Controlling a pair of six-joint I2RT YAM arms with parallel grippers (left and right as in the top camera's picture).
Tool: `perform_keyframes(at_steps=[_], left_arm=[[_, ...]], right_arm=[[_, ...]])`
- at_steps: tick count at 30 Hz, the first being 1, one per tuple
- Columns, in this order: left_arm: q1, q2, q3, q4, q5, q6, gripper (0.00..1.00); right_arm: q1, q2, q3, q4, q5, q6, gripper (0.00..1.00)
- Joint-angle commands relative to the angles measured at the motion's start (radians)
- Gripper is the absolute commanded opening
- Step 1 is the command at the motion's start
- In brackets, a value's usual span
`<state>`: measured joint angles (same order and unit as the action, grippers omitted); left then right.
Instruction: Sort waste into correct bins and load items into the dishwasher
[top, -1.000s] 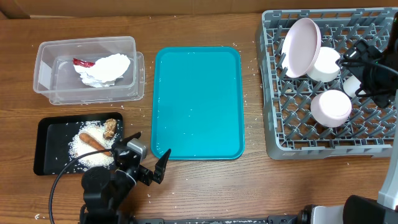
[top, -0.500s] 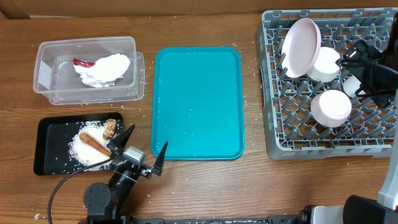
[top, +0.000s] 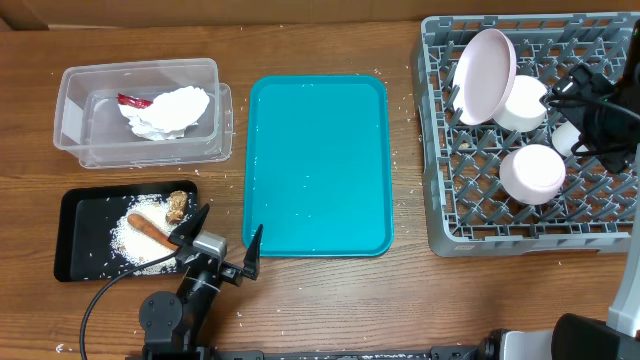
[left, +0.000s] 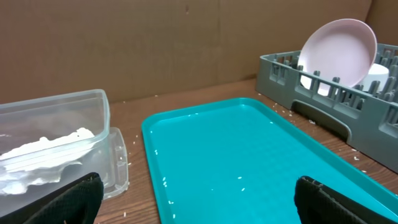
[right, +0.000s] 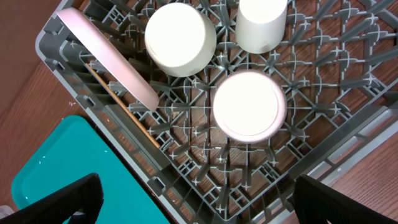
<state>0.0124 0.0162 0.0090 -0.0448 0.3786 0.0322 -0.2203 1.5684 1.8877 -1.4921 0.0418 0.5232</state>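
The grey rack (top: 440, 215) at the right holds a tilted white plate (top: 483, 62), two overturned bowls (top: 522, 103) (top: 532, 173) and a small cup (top: 566, 138). The clear tub (top: 70, 115) holds the white napkin (top: 165, 110) and red wrapper (top: 133, 100). The black tray (top: 75, 245) holds rice (top: 125, 238), the carrot stick (top: 150, 228) and a brown chunk (top: 178, 205). My left gripper (top: 220, 238) is open and empty at the table's front, between the black tray and the teal tray. My right gripper (top: 575, 95) is open and empty above the rack (right: 186, 155).
A teal tray (top: 318, 165) with a few rice grains lies in the middle; it also shows in the left wrist view (left: 249, 162). Loose rice grains are scattered on the wood around it. A cardboard wall stands behind the table.
My left arm has moved slightly toward the back of the table and its gripper has tilted up, open and empty. The right arm has not moved.
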Motion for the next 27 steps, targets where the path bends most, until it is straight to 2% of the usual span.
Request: perform_keyframes(at_steps=[1, 19, 27], left_arm=[[-0.006, -0.013, -0.004, -0.003, -0.022, -0.010, 1.00], [-0.006, -0.013, -0.004, -0.003, -0.072, -0.002, 1.00], [-0.006, -0.013, -0.004, 0.069, -0.078, -0.002, 1.00]], right_arm=[[0.000, -0.005, 0.010, 0.005, 0.010, 0.001, 1.00], [0.000, -0.005, 0.010, 0.005, 0.010, 0.001, 1.00], [0.000, -0.005, 0.010, 0.005, 0.010, 0.001, 1.00]])
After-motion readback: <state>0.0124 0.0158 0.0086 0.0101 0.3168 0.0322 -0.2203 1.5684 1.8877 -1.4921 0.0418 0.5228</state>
